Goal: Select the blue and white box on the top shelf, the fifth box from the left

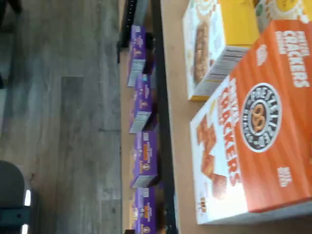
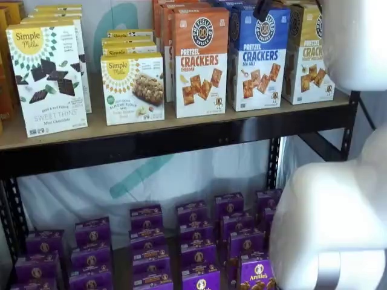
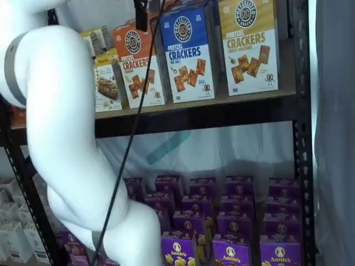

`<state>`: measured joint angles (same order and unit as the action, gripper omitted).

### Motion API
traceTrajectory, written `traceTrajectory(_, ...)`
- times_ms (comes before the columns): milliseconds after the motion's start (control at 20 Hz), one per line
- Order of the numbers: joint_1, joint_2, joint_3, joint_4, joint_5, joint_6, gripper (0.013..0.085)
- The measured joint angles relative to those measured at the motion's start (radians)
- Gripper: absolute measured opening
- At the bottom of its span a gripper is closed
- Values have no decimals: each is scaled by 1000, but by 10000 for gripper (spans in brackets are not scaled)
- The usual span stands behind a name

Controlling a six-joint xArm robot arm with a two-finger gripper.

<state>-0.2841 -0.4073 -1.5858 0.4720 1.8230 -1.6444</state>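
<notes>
Although only a dark finger of the hand (image 3: pixel 141 14) hangs from the upper edge in both shelf views, with a cable beside it, I cannot tell whether it is spread or pressed together. The blue and white box (image 2: pixel 259 57) stands upright on the top shelf (image 2: pixel 181 138), just below and slightly to one side of that finger, between the orange-topped Cheddar box (image 2: pixel 200 60) and the yellow-topped cracker box (image 2: pixel 309 54). It looks light and stiff-walled, yet thin cardboard will probably dent under a hard squeeze, and its printed faces may be slick. Neighbours crowd its sides, so pinching front to back near the top edge seems best.
</notes>
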Motion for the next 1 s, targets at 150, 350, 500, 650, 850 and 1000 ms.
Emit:
traceTrajectory(150, -7, 15, -11, 0, -28, -10, 850)
traceTrajectory(350, -10, 40, -29, -10, -54, -21, 850)
traceTrajectory(500, -9, 61, -43, -21, -73, -29, 850)
traceTrajectory(650, -10, 91, -64, -24, -80, -35, 850)
traceTrajectory(850, -11, 131, -100, -26, -82, -38, 850)
traceTrajectory(1000, -6, 174, -149, -43, -65, -40, 850)
